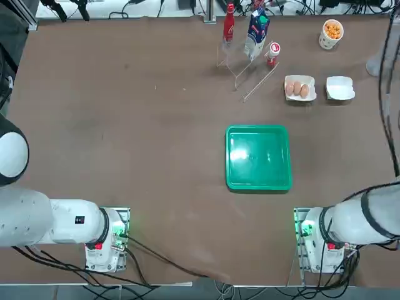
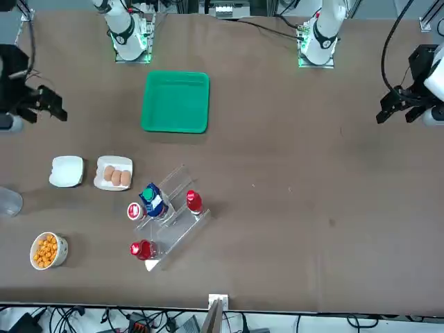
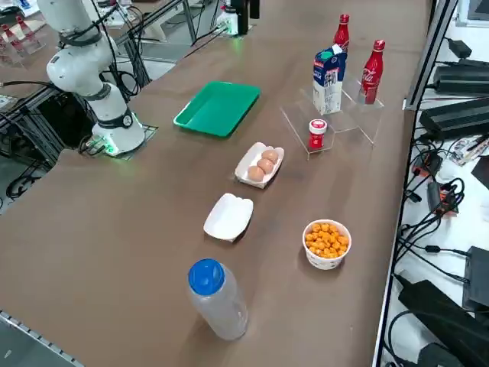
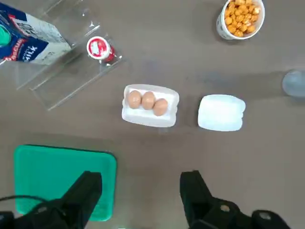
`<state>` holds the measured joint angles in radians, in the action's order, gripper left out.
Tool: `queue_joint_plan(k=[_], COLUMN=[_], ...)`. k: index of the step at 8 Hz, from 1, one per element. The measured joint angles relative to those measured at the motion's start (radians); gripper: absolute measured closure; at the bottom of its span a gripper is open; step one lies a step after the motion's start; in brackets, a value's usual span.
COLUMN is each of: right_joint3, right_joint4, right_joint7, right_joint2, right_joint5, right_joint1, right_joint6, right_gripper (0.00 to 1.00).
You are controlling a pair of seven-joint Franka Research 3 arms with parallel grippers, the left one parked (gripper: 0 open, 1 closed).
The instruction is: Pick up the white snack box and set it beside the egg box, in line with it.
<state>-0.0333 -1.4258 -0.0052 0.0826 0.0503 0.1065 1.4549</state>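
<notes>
White snack box [image 4: 221, 112]: lies on the table just beside the egg box [image 4: 150, 106], a small gap between them, not held.
Right gripper [image 4: 139, 191]: fingers spread wide, nothing between them, hanging above the table near a corner of the green tray [image 4: 57, 176]; the egg box and the snack box lie beyond the fingertips, well apart from them.
All views: three brown eggs in the egg box.
Best seen in the side view: a clear bottle with a blue cap [image 3: 216, 297] lying near the snack box, on the side away from the egg box.
Snack box axis: its long side runs the same way as the egg box's, the two set side by side in one row.
Beyond the egg box: a cup of orange snacks [image 4: 240, 18], a milk carton [image 4: 28, 38] and a small red-lidded jar [image 4: 99, 48] on a clear stand.
</notes>
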Motion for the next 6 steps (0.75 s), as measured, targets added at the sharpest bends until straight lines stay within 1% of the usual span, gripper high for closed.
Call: queue_joint_plan(k=[1, 2, 3, 4, 6], right_joint3=[-0.017, -0.028, -0.03, -0.03, -0.03], right_joint4=[-0.098, -0.16, -0.193, -0.207, -0.211], right_joint7=[0.0, -0.001, -0.003, -0.004, -0.004], right_joint2=[-0.077, -0.129, -0.151, -0.152, -0.135], right_joint5=[0.0, 0.0, -0.011, -0.029, -0.042], right_joint1=[-0.003, -0.018, -0.044, -0.061, -0.069], right_joint6=[0.03, 0.039, 0.048, 0.057, 0.063], right_gripper=[0.0, 0.0, 0.0, 0.0, 0.0])
